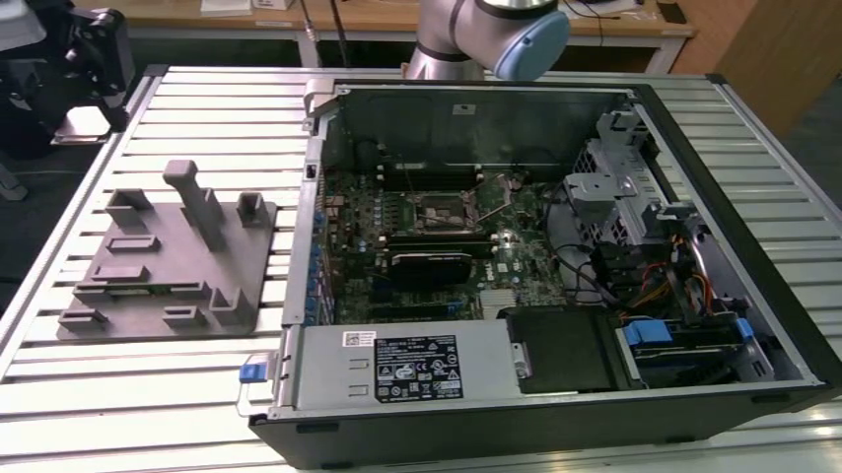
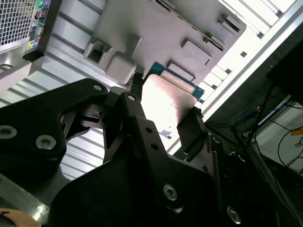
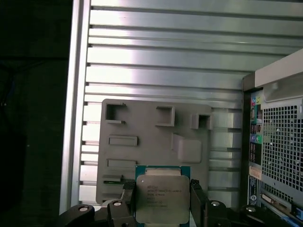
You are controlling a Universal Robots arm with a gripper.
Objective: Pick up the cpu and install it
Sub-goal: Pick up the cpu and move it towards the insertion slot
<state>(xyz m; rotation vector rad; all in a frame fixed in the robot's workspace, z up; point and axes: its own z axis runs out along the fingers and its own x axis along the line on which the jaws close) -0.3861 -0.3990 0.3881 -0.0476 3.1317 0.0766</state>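
In both wrist views the cpu [image 3: 162,197], a flat square chip with a silvery top and a green edge, sits between my gripper's two black fingers [image 3: 196,198]. My gripper [image 3: 162,202] is shut on the cpu [image 2: 168,101], gripping it by two opposite sides, and holds it in the air well above the grey fixture [image 3: 156,142]. In the second wrist view my gripper [image 2: 163,111] has the fixture [image 2: 156,33] beyond it. The exterior view shows the fixture [image 1: 165,261] with its upright posts on the slatted table, and the arm [image 1: 487,34] at the back.
An open computer case [image 1: 736,138] lies at the exterior view's right, with the motherboard and its square socket [image 1: 435,209] exposed. The case's perforated rear panel [image 3: 279,142] stands beside the fixture. The slatted metal table [image 1: 158,394] ends at a dark drop [image 3: 33,118].
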